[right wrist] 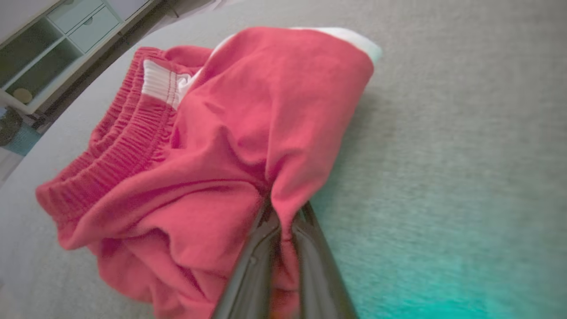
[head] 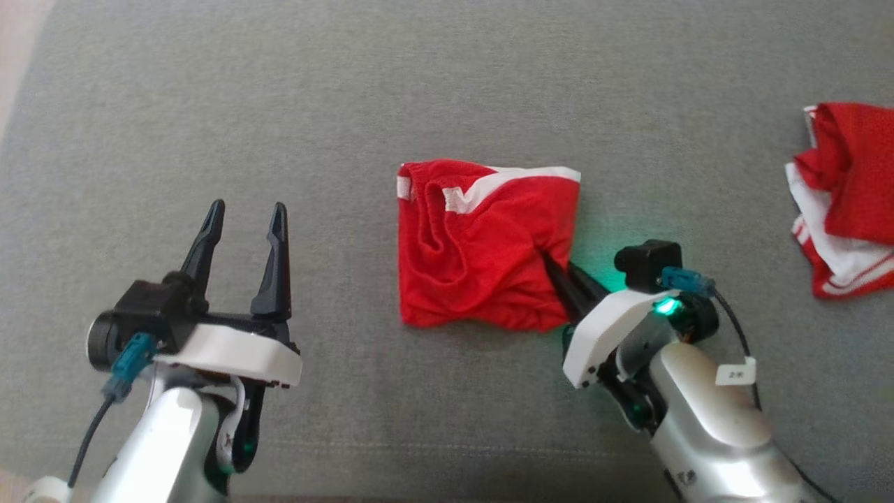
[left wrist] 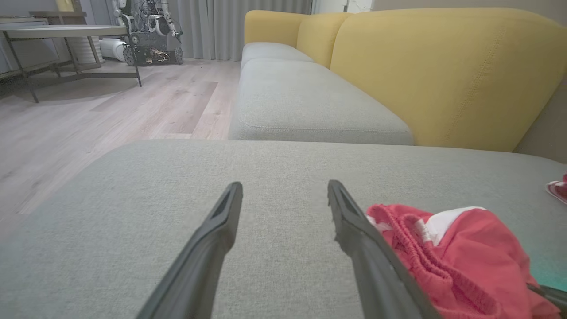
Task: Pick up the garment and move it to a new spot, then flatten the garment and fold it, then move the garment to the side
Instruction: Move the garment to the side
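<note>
The garment (head: 482, 244) is a pair of red shorts with white trim and an elastic waistband, folded into a rough square on the grey cushion (head: 419, 91). My right gripper (head: 552, 269) is shut on a pinch of cloth at the garment's right edge; in the right wrist view the two fingers (right wrist: 261, 261) squeeze a fold of the red fabric (right wrist: 212, 146) between them. My left gripper (head: 246, 218) hovers open to the left of the garment, holding nothing. In the left wrist view its fingers (left wrist: 221, 230) stand apart, with the garment (left wrist: 460, 252) at the lower right.
A second red and white garment (head: 845, 195) lies crumpled at the right edge of the cushion. In the left wrist view a yellow sofa back (left wrist: 443, 71), another grey seat cushion (left wrist: 301, 97), wood floor (left wrist: 110, 110) and a table (left wrist: 66, 33) stand beyond.
</note>
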Available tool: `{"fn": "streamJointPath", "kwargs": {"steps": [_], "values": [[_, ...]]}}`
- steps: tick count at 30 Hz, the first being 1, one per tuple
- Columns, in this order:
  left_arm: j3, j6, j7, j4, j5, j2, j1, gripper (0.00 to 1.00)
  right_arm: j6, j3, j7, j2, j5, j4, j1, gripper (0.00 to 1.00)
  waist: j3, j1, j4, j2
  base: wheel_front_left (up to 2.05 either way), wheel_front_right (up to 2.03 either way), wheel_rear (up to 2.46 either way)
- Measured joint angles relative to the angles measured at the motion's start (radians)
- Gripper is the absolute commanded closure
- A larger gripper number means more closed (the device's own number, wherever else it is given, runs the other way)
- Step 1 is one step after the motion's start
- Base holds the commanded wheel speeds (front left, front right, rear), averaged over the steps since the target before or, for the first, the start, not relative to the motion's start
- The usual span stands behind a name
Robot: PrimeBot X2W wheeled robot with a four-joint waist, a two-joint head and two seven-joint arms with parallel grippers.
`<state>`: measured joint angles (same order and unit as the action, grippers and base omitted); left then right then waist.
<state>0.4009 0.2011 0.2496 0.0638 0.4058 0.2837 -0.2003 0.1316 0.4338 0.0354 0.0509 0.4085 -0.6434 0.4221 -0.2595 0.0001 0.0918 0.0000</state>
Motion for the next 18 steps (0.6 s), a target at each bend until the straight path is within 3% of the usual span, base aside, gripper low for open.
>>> {"fn": "streamJointPath", "kwargs": {"steps": [3,7,11,18], "values": [[-0.004,0.0,0.0,-0.01,0.0,0.0,0.0,0.0,0.0,-0.041,0.011,0.003,-0.065,0.02,0.0,1.0,-0.004,0.0,-0.024,0.0,0.0,0.0,0.0],[-0.016,-0.005,0.0,-0.024,-0.009,0.002,0.0,0.0,0.0,-0.115,0.056,0.065,-0.133,0.1,-0.006,1.0,-0.014,0.0,-0.06,0.0,0.0,0.0,0.0],[-0.023,-0.007,0.003,-0.03,-0.017,0.002,-0.002,0.0,0.0,-0.227,0.113,0.142,-0.182,0.224,-0.033,1.0,-0.026,0.0,-0.095,0.0,0.0,0.0,0.0],[-0.025,-0.011,0.004,-0.043,-0.026,0.005,-0.017,0.0,0.0,-0.393,0.235,0.221,-0.234,0.438,-0.066,1.0,-0.055,0.0,-0.149,0.0,0.0,0.0,0.0]]}}
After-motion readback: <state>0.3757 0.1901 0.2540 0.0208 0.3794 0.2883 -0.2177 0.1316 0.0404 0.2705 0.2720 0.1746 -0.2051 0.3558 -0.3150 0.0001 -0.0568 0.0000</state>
